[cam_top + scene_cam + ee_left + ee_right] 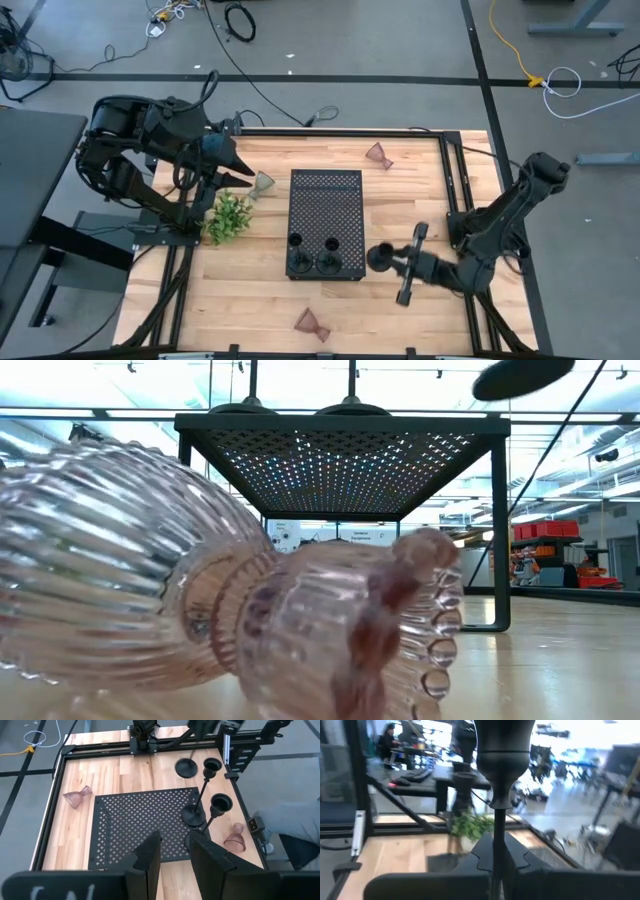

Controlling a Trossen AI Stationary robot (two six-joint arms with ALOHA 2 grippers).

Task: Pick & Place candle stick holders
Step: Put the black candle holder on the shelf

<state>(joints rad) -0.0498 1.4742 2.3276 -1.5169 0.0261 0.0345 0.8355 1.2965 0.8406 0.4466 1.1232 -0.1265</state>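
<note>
Two black candle stick holders (pixel 312 262) stand on their disc bases at the near end of the black perforated tray (pixel 325 205). My right gripper (pixel 398 262) is shut on a third holder (pixel 380 258), just right of the tray's near right corner. Three tinted glass cups lie on their sides on the table: one at the far edge (pixel 378 154), one at the near edge (pixel 312 323), which fills the low view (pixel 200 590), and one left of the tray (pixel 263 183). My left gripper (pixel 245 178) is open just left of that third cup, with nothing between its fingers (pixel 175 842). My right gripper pinches the holder's slim stem (pixel 494 827) between its two fingers (pixel 480 852), below the candle cup (pixel 502 745). The fingers come in level from the table's right and lie across the stem. The holder stands upright, its disc base (pixel 520 375) lifted clear above tray height.
A green leafy plant in a pale pot stands on the table beside my left arm. A black frame rail (pixel 455 190) runs along the table's right side. Bare wood (pixel 420 190) lies between the tray and that rail.
</note>
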